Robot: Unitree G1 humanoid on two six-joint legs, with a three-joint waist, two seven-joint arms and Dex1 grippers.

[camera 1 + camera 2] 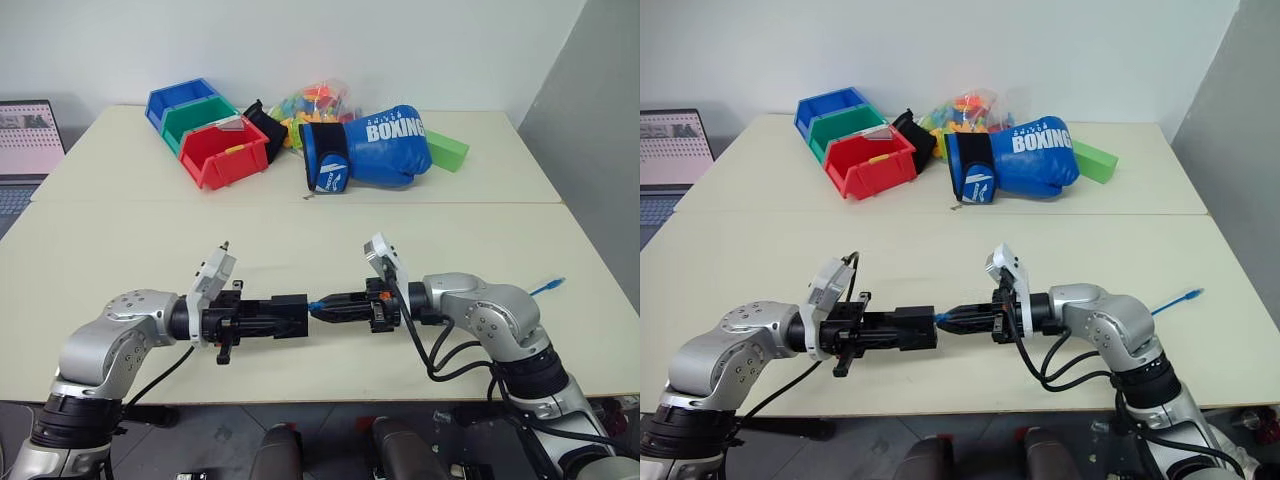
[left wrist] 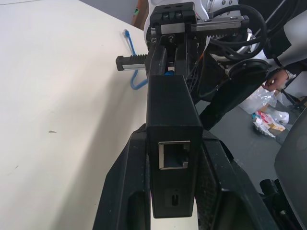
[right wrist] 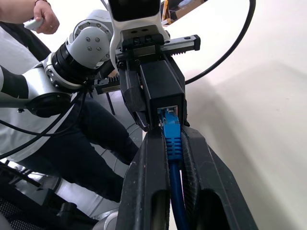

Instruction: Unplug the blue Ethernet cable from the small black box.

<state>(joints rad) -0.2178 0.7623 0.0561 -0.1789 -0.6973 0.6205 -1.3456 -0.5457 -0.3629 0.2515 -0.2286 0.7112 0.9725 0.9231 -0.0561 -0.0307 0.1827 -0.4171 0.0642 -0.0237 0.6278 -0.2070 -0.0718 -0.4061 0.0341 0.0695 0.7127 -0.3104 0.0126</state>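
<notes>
- Pale worktop under a white wall, with things at the far side: red, green and blue bins, a blue boxing glove, a bag of bright toys and a green block. A laptop sits at the far left.
- Left tool is shut tight on the small black box, holding it up over the near edge of the worktop. An empty port on the box faces the left wrist view.
- Right tool is shut too — its two fingers pinch the blue plug of the blue Ethernet cable, right where it goes into the box.
- From there the cable runs back along the right arm, and its far end lies on the worktop by the right edge.
- The plug is not out yet. I think the grabbing step is done and the pulling step comes next.
- Next move, I think: hold the box steady and pull the plug straight out, away from the box. The little clip on the plug may need a squeeze first — I cannot see if it is pressed.
</notes>
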